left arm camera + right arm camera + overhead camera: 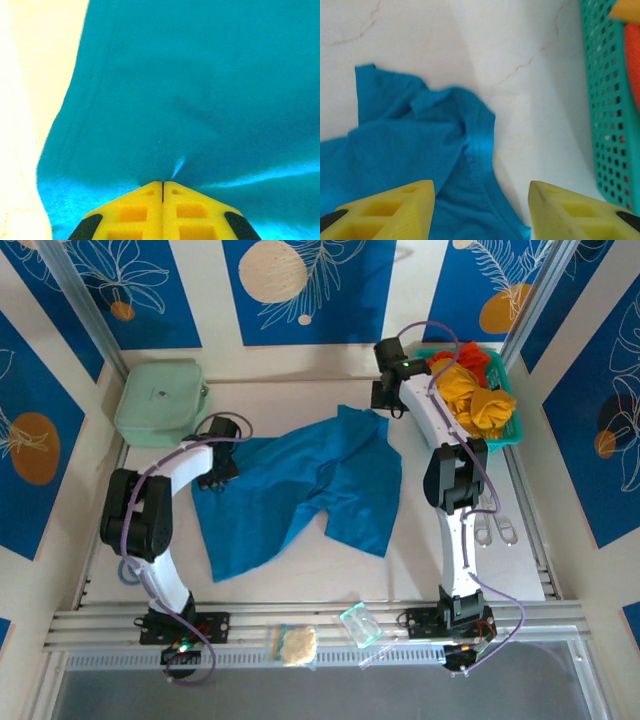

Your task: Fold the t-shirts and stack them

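Note:
The deep teal-blue t-shirt lies rumpled across the middle of the table. My left gripper is at its left edge, and in the left wrist view the yellow fingers are pressed together, shut on the blue cloth, which puckers at their tips. My right gripper hovers open over the shirt's far right corner; its yellow fingers straddle the shirt's hemmed edge. Yellow-orange t-shirts and a red one sit bundled in the basket.
The teal mesh basket stands at the back right, and its wall is close to my right gripper. A pale green zip case sits at the back left. Small clear items lie on the front rail.

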Motion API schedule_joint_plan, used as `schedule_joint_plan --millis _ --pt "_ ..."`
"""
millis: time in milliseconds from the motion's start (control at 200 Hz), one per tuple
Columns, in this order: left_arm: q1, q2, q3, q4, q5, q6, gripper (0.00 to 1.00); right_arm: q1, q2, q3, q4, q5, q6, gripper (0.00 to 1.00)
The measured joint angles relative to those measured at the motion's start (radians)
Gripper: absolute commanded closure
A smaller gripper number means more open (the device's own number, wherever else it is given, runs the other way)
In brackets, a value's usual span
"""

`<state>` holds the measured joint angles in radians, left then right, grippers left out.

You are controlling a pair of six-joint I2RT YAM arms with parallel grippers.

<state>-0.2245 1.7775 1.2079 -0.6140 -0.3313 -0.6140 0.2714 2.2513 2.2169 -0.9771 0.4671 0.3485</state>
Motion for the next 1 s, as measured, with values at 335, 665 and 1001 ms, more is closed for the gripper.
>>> schedule_joint_plan --millis 335,665,1001 --pt "-0.011 -0.2 0.148 -0.032 0.014 0.077 0.37 0.135 -0.482 -0.665 0.114 -0.027 0.08 0.5" --pt "-0.064 -0.275 0.091 -0.111 0.068 0.071 0.23 0.205 -0.755 -1.216 0.177 -0.098 0.315 0.52" --pt "-0.087 -0.336 -0.25 -0.12 0.13 -0.036 0.26 0.22 -0.727 -1.368 0.296 -0.185 0.428 0.59"
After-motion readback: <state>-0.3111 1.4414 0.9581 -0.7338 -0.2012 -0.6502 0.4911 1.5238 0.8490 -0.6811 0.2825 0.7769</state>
